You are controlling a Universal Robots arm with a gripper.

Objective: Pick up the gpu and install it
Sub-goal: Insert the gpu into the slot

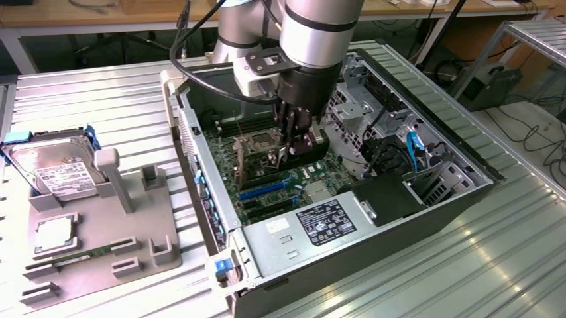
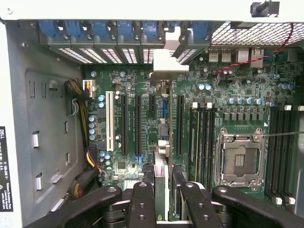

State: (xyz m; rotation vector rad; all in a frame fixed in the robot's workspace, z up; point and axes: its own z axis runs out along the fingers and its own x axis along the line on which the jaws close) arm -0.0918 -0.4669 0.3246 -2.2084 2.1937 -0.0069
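A: While the case (image 1: 460, 199) lay open on the worktop (image 1: 106, 99), how far was the job?

B: Partway, I'd judge. The gripper (image 2: 161, 202) held the gpu (image 2: 161, 142) edge-on over the board (image 2: 237, 80), just at a slot, apparently not seated.

A: Anything nearby?

B: Memory sticks (image 2: 202, 137) beside; hard drive (image 1: 53, 169) well apart.

The word "DELL" reads on a black sticker (image 2: 4, 168) at the computer case's edge in the wrist view. Print on the power supply label (image 1: 323, 222) and hard drive label (image 1: 55, 173) is illegible.
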